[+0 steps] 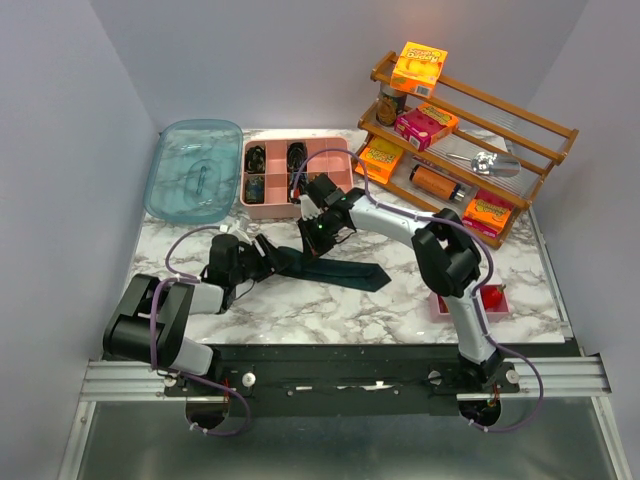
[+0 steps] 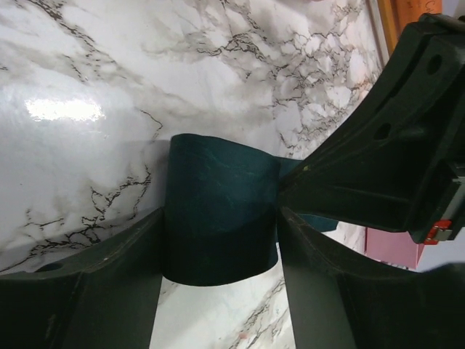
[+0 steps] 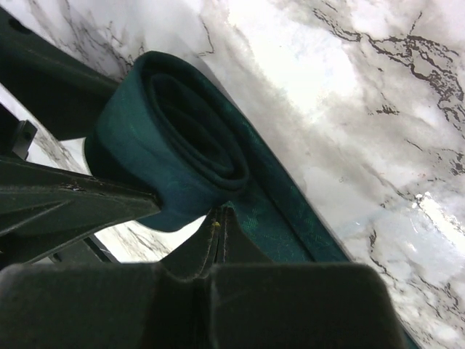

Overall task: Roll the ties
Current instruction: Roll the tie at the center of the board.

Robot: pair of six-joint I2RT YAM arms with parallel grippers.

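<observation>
So the tie (image 1: pixel 340 268) is about mid-desk, slightly left of centre. Its wide pointed end trails off to the right, flat on the marble desk (image 1: pixel 300 320). The narrow end is already wound into a small coil (image 2: pixel 218 211), and both arms meet right there.

The left gripper (image 1: pixel 262 255) comes in from the left, with one jaw against each side of the coil's round outside. From its wrist cam, both inner faces look like they're touching the coil's round outer surface. I'd call that a light clamp across the coil's diameter, not a squeeze. My guess is it's there to stop the layers telescoping sideways, since a loose roll of slippery fabric loves to cone out.

The right gripper (image 1: pixel 320 238) reaches in from the far right with its jaws fully closed. The tip sits low, right where the coil (image 3: pixel 174 145) meets the flat tail. I can't tell if it has a layer pinched or is just pushing. Closed makes sense to me: a thin wedge acts as a stop, so the roll doesn't unwind.

Most of the length isn't rolled yet, so it looks early in this tie. The pink tray (image 1: pixel 295 175) at the far side already has dark coils in some compartments, so presumably that's where this one ends up.
</observation>
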